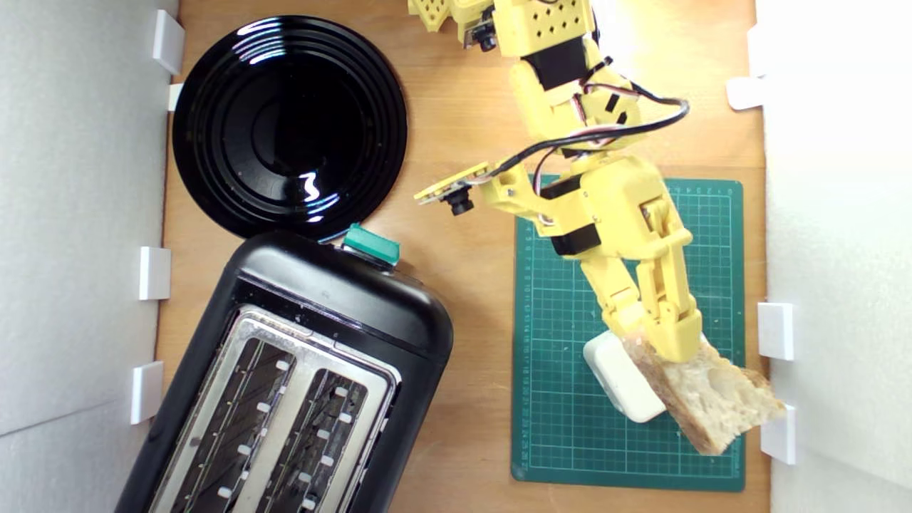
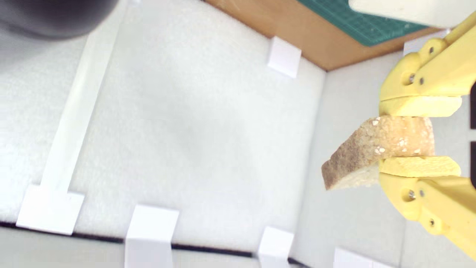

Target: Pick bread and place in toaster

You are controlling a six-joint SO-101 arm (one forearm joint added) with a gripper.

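Bread [image 2: 375, 149] was already in the grasp: the gripper [image 2: 418, 136] pinched the wedge between its two yellow fingers [image 2: 422, 106], crust edge outward, as the wrist view showed plainly. In the exterior view the slice [image 1: 712, 399] sat over the lower right corner of the green cutting mat [image 1: 563, 399], held well above a cream rounded block [image 1: 620, 377]; it had cleared the mat. So the picking step looked done, and the carry to the toaster [image 1: 299, 385] was what remained. That toaster stood well apart, at the exterior view's lower left, set at a slant on the wooden counter [image 1: 463, 107], both slots open and its teal lever [image 1: 370, 246] up near the black plate [image 1: 288, 125]. The next move would probably call for a lift, a swing across, and turning the slice to match the slanted slots. The arm [image 1: 613, 214] reached down from the top of the exterior view, elbow bent, forearm angled toward the mat's corner.
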